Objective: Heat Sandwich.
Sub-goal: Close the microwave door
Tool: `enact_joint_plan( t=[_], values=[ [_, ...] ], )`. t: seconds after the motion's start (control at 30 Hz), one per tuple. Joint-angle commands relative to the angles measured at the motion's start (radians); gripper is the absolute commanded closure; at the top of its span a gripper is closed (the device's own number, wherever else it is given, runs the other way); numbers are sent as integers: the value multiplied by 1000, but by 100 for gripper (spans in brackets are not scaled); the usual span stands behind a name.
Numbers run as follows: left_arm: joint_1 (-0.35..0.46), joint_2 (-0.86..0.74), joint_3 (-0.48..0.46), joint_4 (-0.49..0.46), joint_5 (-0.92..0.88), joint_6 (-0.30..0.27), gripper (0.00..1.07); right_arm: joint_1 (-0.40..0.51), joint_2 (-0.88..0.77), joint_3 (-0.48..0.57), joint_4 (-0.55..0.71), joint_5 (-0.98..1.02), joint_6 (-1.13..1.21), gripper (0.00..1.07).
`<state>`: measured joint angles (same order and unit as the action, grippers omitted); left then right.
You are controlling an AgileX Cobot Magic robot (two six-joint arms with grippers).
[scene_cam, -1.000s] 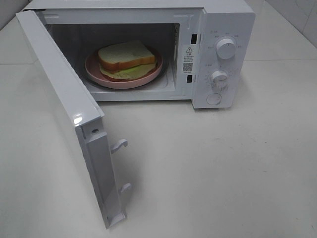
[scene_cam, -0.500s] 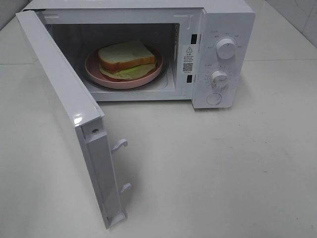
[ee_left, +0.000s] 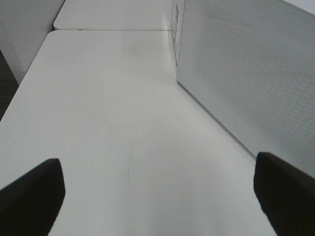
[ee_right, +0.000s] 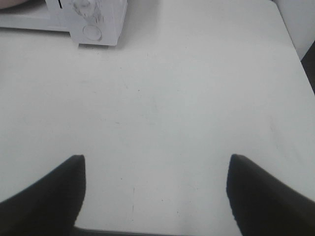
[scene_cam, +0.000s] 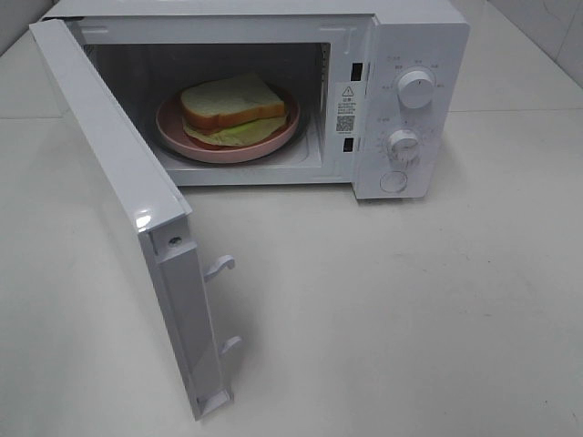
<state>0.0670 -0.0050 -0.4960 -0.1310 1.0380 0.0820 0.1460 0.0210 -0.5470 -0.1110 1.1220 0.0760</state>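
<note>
Microwave: we see it standing on the white counter, with two knobs one above the other on its right panel.
Door: we find it swung wide open on the left of the high view, its latch hooks exposed.
Sandwich: we locate it on the pink plate inside the open cavity, pale bread uppermost, green filling showing beneath.
Left claw: we see its jaws spread wide over bare counter, gripping nothing; the door's perforated face is close by.
Right claw: we see it likewise spread wide and empty over the counter, with the microwave's control corner well ahead.
</note>
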Motion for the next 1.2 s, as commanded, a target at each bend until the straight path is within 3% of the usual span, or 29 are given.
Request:
enact_joint_plan(
  t=[0.03, 0.23, 1.2],
  values=[
    [-1, -26, 1, -3, -2, -2, 9, -31, -52, 10, 19, -14, -20, 31],
    [-1, -26, 1, -3, -2, -2, 9, -31, -52, 47, 12, -83, -26, 31],
    [-1, -26, 1, -3, -2, -2, 9, -31, -51, 42, 12, -83, -25, 31]
  ],
)
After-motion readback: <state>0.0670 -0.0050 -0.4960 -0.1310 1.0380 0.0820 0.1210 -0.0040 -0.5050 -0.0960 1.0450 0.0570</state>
